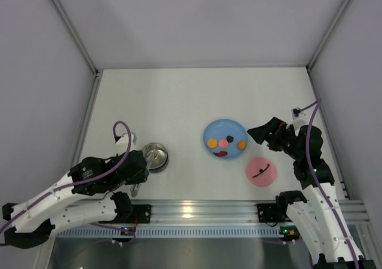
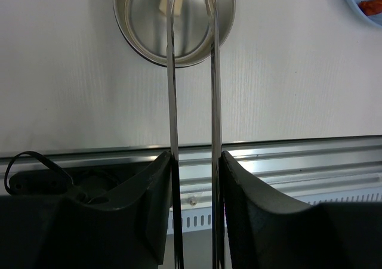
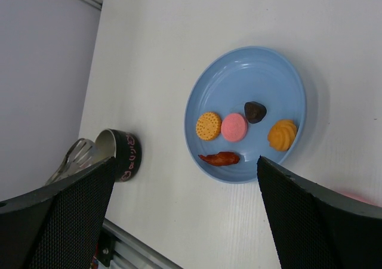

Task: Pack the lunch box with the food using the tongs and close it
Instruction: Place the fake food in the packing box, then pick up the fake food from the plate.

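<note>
The lunch box [image 1: 156,157] is a small open steel pot at the left; its dark outer wall with pink marks [image 3: 122,155] shows in the right wrist view. My left gripper [image 1: 138,171] [image 2: 196,161] is partly open around the tongs [image 2: 173,102], whose two thin arms stand a little apart and reach over the pot [image 2: 143,24]. A pale bit lies by their tips inside. The food [image 1: 225,142] lies on the blue plate [image 3: 250,66]: orange biscuit [image 3: 208,126], pink disc [image 3: 234,127], dark bit [image 3: 255,111], orange swirl [image 3: 282,134], red-brown strip [image 3: 219,158]. My right gripper [image 1: 260,132] [image 3: 185,221] hangs open and empty beside the plate.
The pink lid [image 1: 261,172] with its black strap lies on the table near the front right, below the plate. An aluminium rail [image 1: 197,209] runs along the near edge. Grey walls close in the left, back and right sides.
</note>
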Controlling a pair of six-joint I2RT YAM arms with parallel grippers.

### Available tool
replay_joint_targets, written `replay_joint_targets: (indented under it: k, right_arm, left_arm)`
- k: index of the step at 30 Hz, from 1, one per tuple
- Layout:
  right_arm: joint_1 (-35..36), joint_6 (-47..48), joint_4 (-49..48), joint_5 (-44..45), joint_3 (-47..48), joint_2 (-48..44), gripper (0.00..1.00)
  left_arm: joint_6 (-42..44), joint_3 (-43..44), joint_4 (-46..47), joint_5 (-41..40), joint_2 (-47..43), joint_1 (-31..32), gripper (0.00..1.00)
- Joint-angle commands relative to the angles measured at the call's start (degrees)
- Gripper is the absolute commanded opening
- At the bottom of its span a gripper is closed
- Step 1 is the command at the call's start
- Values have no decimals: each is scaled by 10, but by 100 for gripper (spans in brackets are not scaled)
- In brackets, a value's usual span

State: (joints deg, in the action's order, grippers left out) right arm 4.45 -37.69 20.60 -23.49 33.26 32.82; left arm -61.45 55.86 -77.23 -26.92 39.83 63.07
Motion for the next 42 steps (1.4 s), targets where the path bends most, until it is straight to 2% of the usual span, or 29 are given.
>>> replay_joint_targets:
  k: [1, 7, 15, 29, 36, 42]
  right_arm:
    - [-7, -2, -40, -6, -2, 1, 100]
    - [-7, -3, -41, -8, -2, 2, 100]
    - [-7, -5, -40, -12, 2, 2, 99]
    - [-7, 3, -14, -10, 9, -6, 99]
    - [-7, 17, 24, -5, 28, -21, 99]
    - [-8, 26, 48, 2, 37, -32, 99]
  left_arm:
    - [-9, 0, -48, -13, -5, 2, 42]
    - [-2, 9, -36, -12, 2, 2, 44]
    - [65, 110, 8, -24, 77, 2, 44]
    - [213, 240, 262, 64, 344, 2, 45]
    - [251, 302, 335, 99, 476, 2, 49]
    - [269, 351, 350, 118, 584, 1, 52]
